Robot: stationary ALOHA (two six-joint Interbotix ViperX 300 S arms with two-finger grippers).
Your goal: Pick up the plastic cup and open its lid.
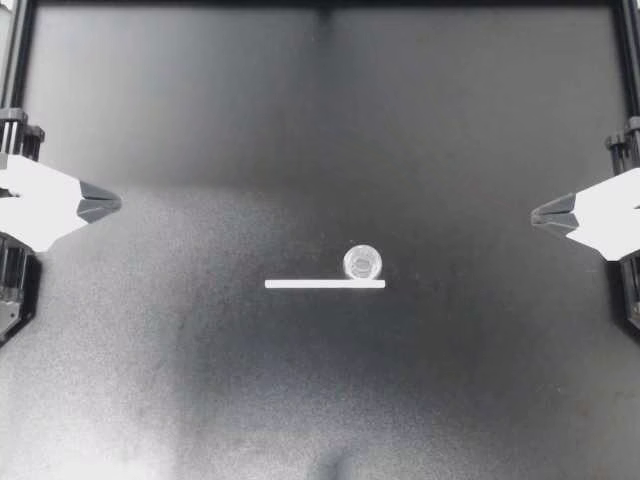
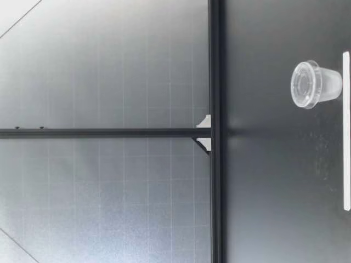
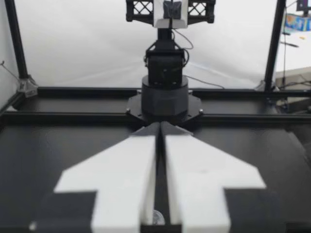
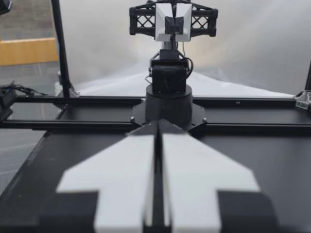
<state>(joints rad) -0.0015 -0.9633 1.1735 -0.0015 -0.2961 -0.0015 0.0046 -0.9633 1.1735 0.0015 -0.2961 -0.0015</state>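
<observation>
A small clear plastic cup (image 1: 361,263) with its lid on stands upright near the table's middle, just behind a white strip (image 1: 325,284). The low view shows the cup (image 2: 318,84) upright with the lid at its top, next to the white strip (image 2: 346,131). My left gripper (image 1: 112,204) rests shut at the left edge, far from the cup. My right gripper (image 1: 540,214) rests shut at the right edge, also far from it. In the left wrist view the left gripper (image 3: 160,128) has its fingers together, with a bit of the cup (image 3: 156,217) showing below them. The right gripper (image 4: 158,125) holds nothing.
A black frame rail (image 2: 215,131) runs along the table's far edge. In each wrist view the other arm's base stands straight ahead across the table: right arm base (image 3: 165,97), left arm base (image 4: 168,99).
</observation>
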